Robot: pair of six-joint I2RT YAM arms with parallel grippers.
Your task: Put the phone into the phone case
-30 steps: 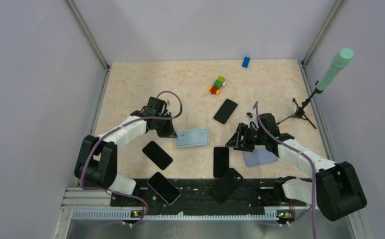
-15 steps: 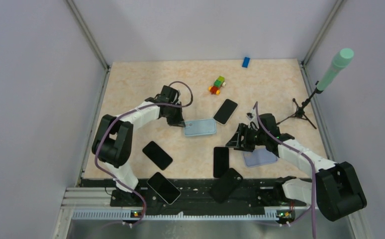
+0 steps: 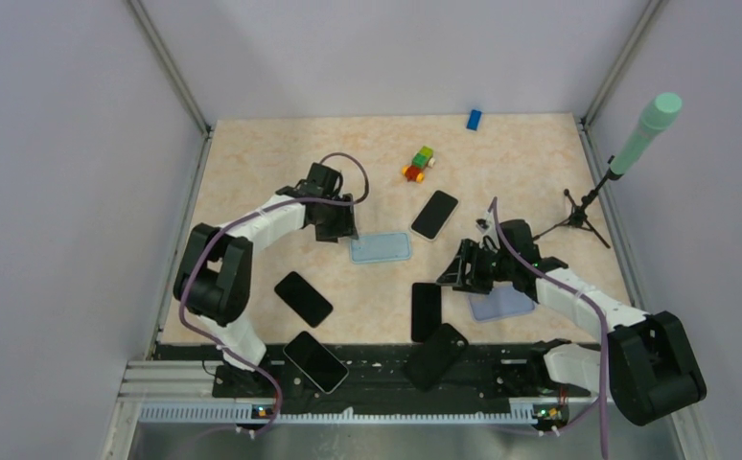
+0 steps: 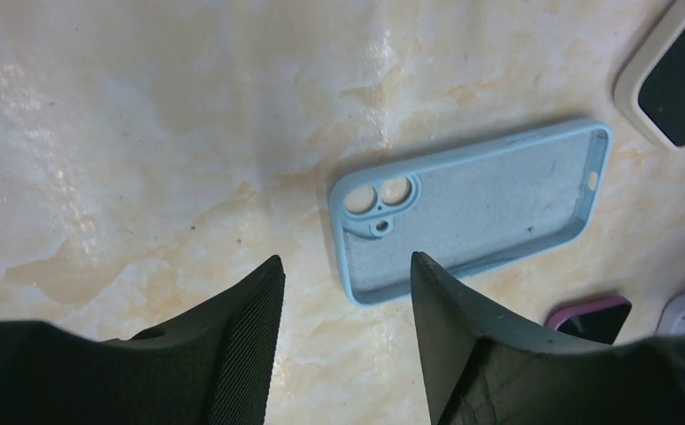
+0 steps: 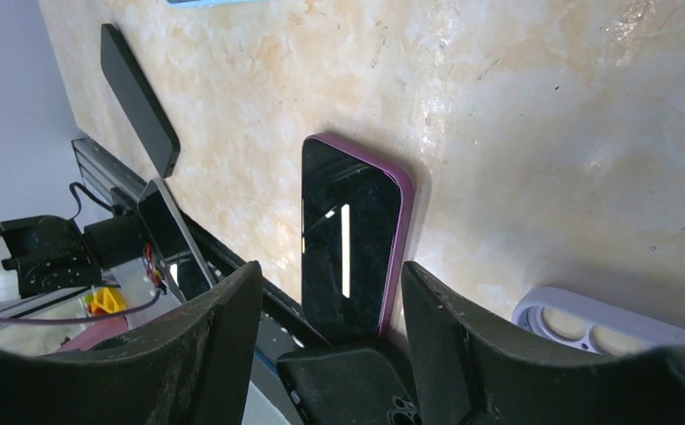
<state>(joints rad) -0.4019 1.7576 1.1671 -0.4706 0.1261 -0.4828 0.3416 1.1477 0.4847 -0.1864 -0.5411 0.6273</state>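
The light blue phone case (image 3: 381, 247) (image 4: 472, 208) lies flat with its inside up and nothing in it. My left gripper (image 3: 344, 228) (image 4: 343, 261) stands open just beside the case's camera-hole end, holding nothing. A dark phone with a purple edge (image 3: 426, 310) (image 5: 348, 235) lies screen up near the front rail. My right gripper (image 3: 459, 272) (image 5: 330, 266) hangs open above and beside it, also holding nothing. Another phone in a beige case (image 3: 434, 214) (image 4: 675, 71) lies just right of the blue case.
A black phone (image 3: 303, 298) lies front left. Another phone (image 3: 315, 361) and a black case (image 3: 436, 356) rest on the front rail. A pale lavender case (image 3: 501, 304) (image 5: 604, 323) lies under the right arm. Toy blocks (image 3: 419, 164), a blue block (image 3: 474, 119) and a microphone tripod (image 3: 583, 211) stand farther back.
The left gripper carried the blue case to the right and away from the rail, then opened and let it go. The case now lies free. The right arm has not moved.
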